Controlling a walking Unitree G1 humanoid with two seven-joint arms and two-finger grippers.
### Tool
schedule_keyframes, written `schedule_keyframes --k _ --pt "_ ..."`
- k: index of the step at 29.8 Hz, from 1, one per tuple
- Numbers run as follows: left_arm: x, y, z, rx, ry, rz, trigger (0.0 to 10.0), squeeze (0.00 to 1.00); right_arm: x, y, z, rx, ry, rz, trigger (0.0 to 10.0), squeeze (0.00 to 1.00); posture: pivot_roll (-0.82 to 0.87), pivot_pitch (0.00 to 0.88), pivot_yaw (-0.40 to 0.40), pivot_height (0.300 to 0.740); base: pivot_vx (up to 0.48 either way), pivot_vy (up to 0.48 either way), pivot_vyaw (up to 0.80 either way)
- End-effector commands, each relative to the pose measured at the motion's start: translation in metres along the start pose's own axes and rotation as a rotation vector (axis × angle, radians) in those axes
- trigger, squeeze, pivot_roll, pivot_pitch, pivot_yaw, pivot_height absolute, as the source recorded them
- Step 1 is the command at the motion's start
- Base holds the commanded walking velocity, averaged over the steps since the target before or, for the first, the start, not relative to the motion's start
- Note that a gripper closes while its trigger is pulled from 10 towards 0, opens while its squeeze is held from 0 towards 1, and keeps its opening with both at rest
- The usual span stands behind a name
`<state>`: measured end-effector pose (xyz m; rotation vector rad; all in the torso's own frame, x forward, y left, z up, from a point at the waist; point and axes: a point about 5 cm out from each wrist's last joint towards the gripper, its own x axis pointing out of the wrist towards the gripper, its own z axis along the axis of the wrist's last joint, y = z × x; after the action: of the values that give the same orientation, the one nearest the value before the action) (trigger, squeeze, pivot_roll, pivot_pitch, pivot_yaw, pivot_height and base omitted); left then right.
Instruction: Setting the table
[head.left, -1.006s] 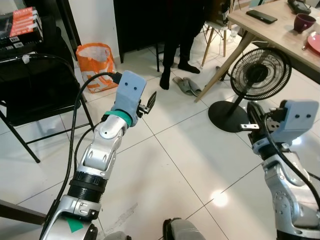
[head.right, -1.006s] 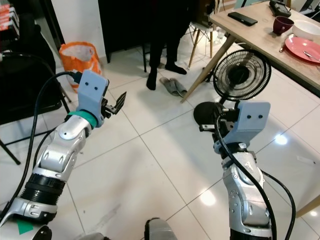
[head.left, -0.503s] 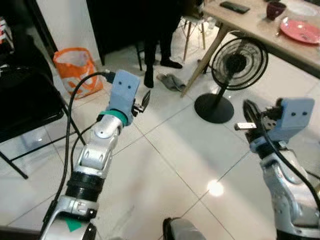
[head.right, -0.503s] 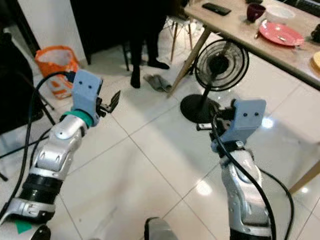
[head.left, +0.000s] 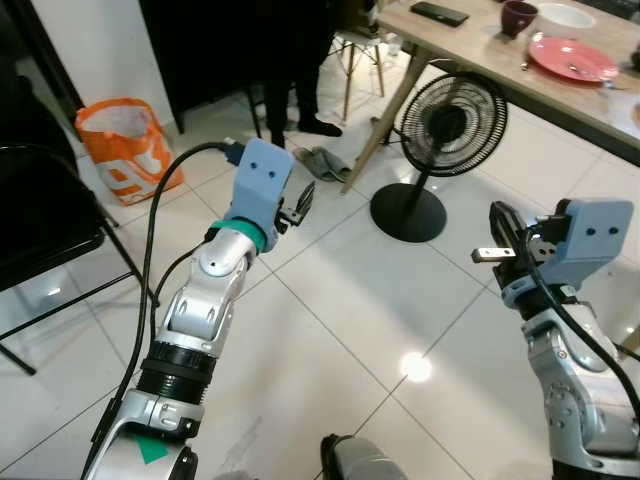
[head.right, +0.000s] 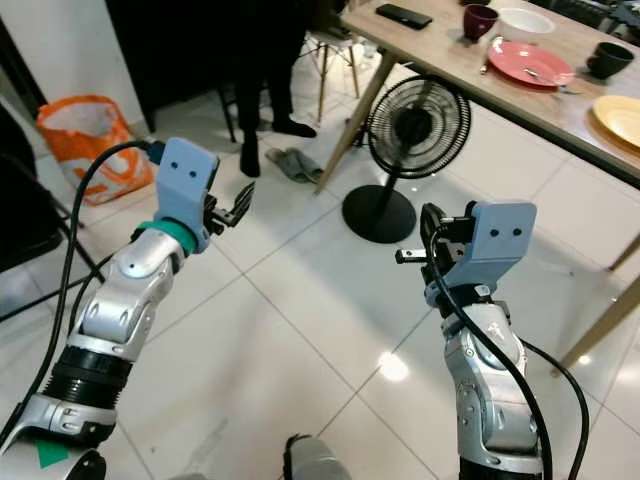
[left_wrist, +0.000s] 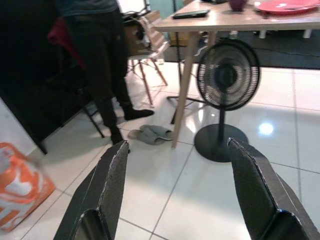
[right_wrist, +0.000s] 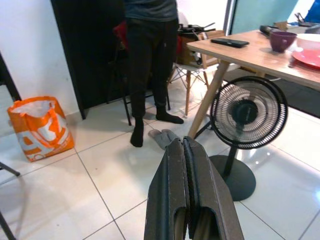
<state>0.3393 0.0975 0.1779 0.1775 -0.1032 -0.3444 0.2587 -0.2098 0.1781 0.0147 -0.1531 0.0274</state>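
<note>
Table (head.right: 470, 75) with dishes, well beyond both raised tools

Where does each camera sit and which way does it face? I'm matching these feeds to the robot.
Left eye, right eye: on the head, looking down at tiled floor; both arms, left gripper and right gripper raised.
Left wrist: along spread fingers toward the fan and table.
Right wrist: along closed fingers toward a standing person and orange bag.
Shared: every view shows the fan beside the table.
</note>
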Motion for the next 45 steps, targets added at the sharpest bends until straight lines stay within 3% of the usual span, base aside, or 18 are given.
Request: schedule_keyframes --k 1,45 --pt "-0.0015 -0.0013 -0.0031 -0.005 0.011 -0.005 10.0 0.00 -0.0007 -0.0008 -0.0021 -0.002 0.009 -0.007 10.0 0.00 -0.03 0.000 0.040 0.740 0.000 0.000 0.00" --pt "-0.0004 -0.0030 -0.0019 0.002 0.009 -0.005 10.0 0.00 -0.0002 0.0002 -0.0027 0.011 0.013 -0.006 10.0 0.00 -0.03 0.000 0.041 0.740 0.000 0.000 -0.76"
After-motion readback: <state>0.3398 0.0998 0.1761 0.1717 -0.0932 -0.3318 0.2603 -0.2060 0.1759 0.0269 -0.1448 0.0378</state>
